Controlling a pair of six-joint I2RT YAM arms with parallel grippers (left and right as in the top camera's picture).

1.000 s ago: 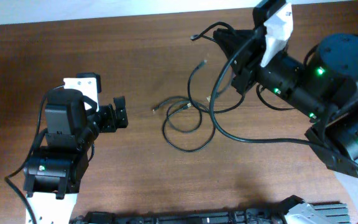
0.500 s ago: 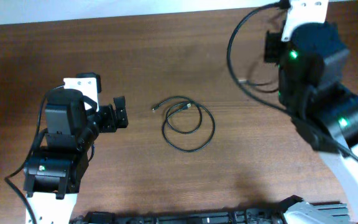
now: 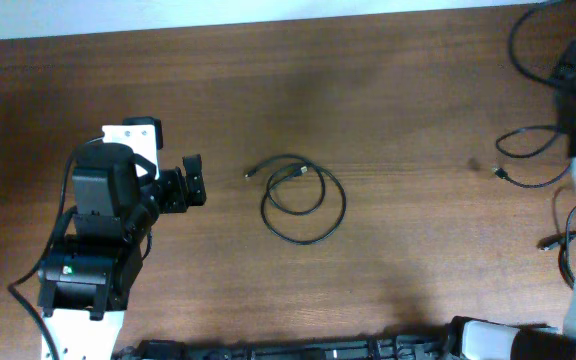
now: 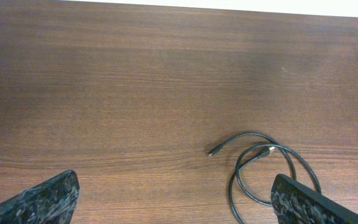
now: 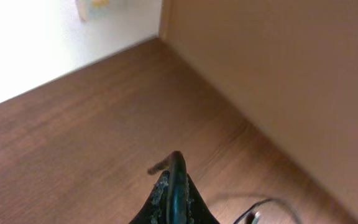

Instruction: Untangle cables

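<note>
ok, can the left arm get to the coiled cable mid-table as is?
Probably yes. The left gripper is open and faces the coiled cable, with only bare table between them. Nothing blocks the path; whether the arm stretches that far can't be confirmed.

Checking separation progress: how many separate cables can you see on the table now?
2, possibly more. One cable lies coiled at the table's centre. A second cable trails at the right edge, apparently pinched in the right tool; strands below it may be a third.
</note>
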